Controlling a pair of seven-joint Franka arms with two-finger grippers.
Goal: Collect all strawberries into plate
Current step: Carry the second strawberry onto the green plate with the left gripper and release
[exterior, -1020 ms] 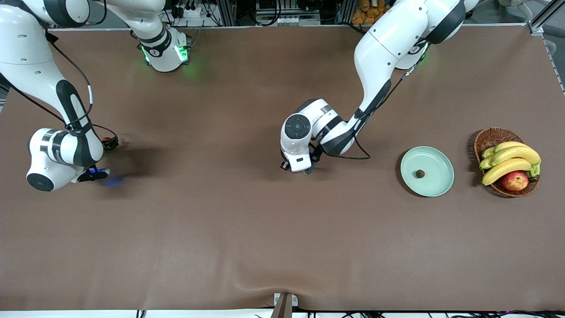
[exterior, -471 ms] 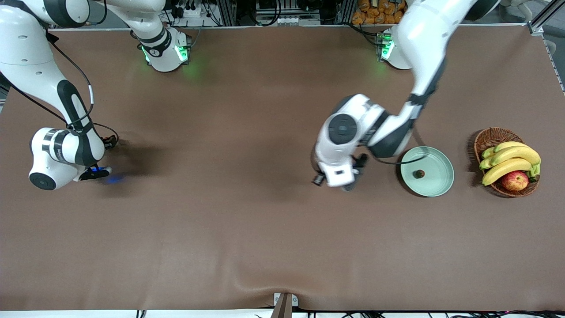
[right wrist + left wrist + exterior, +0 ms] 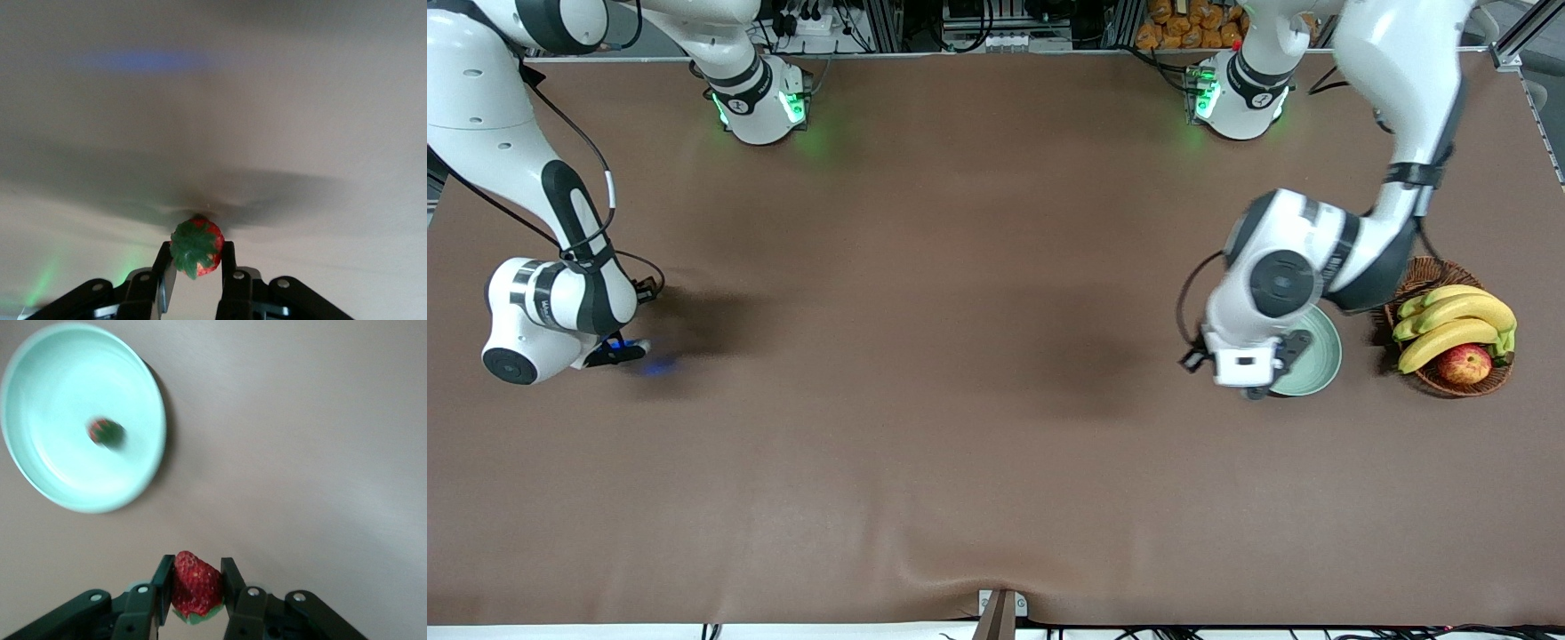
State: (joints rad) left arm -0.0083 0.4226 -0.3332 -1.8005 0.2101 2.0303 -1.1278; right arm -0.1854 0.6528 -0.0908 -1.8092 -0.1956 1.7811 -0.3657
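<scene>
Front view hides both strawberries: left hand (image 3: 195, 597) and right hand (image 3: 195, 270) each pinch one.

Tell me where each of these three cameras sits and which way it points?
Front view: high across the table, facing both arms' bases; shows part of both arms, the plate and the basket of fruit.
Left wrist view: on the left arm's wrist, looking down past the left gripper, shut on a strawberry, at the plate holding another strawberry.
Right wrist view: on the right arm's wrist, looking past the right gripper, shut on a strawberry, at the table.
Front and left wrist views share the plate.
</scene>
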